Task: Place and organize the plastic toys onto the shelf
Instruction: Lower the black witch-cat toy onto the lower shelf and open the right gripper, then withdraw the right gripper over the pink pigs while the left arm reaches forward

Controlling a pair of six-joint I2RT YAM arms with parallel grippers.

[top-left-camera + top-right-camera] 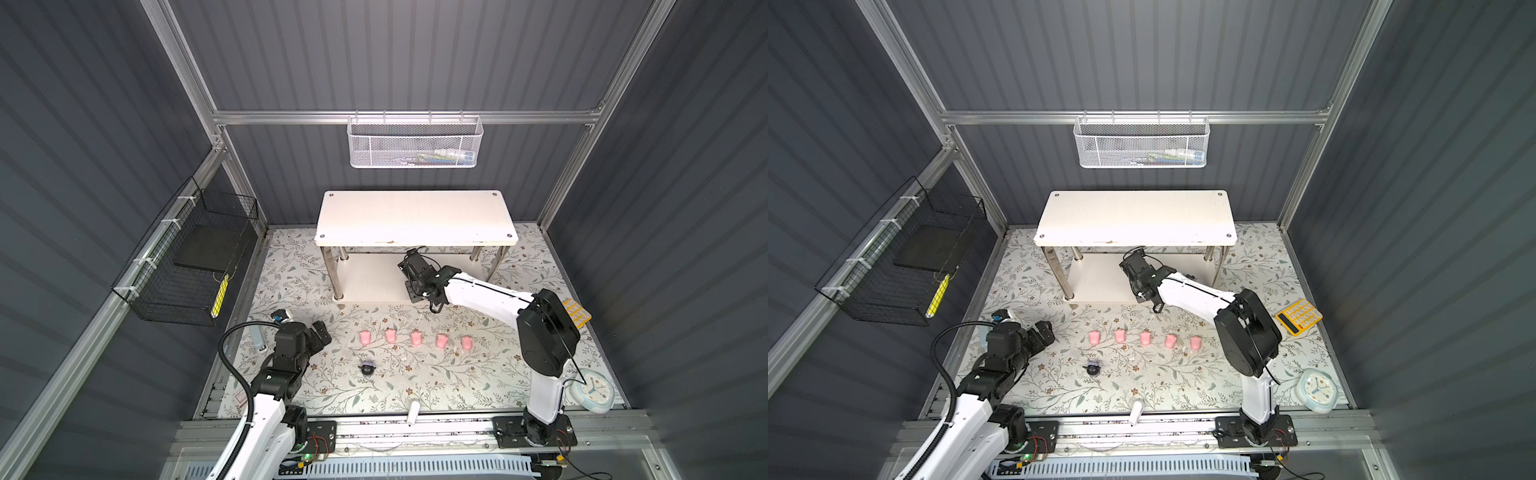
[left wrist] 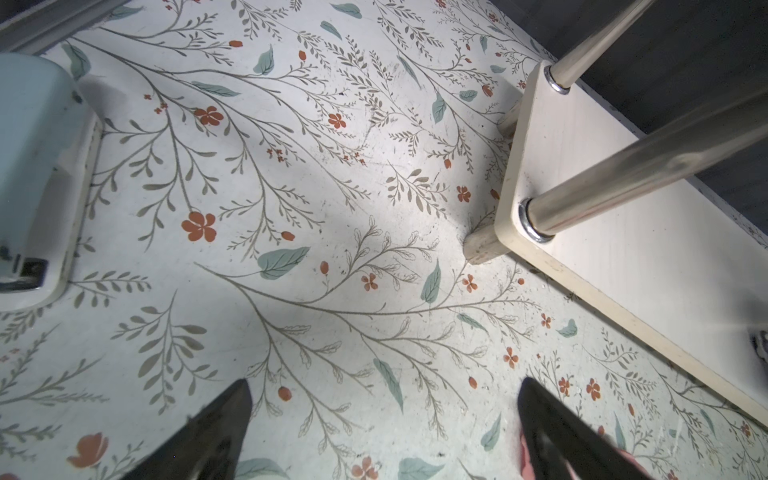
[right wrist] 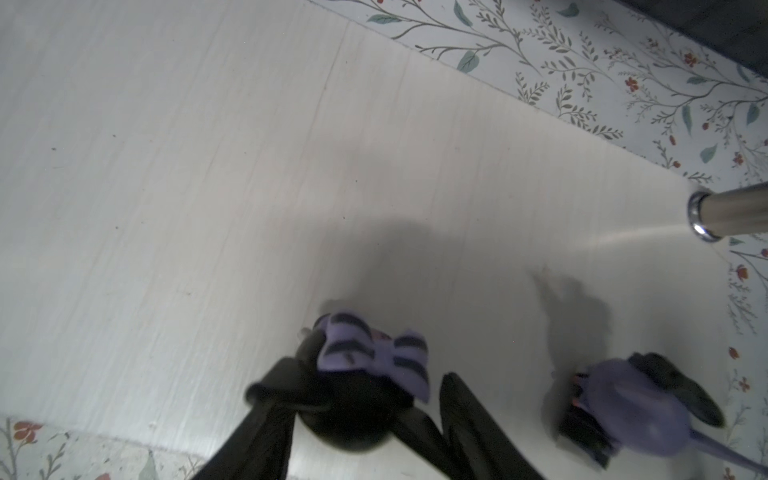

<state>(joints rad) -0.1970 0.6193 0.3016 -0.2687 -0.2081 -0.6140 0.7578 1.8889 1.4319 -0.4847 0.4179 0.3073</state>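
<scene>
On the shelf (image 1: 415,220), two toys were counted on the lower board (image 3: 249,187). One purple toy (image 3: 636,407) was set down free. A second purple toy (image 3: 374,357) was seen between the right fingers (image 3: 274,399); whether it was gripped or released could not be told. Five pink toys (image 1: 416,337) and a third purple toy (image 1: 367,367) were seen on the desk (image 1: 457,374) in front of the shelf, yet to be placed. The left fingers (image 2: 224,424) were spread wide, empty.
</scene>
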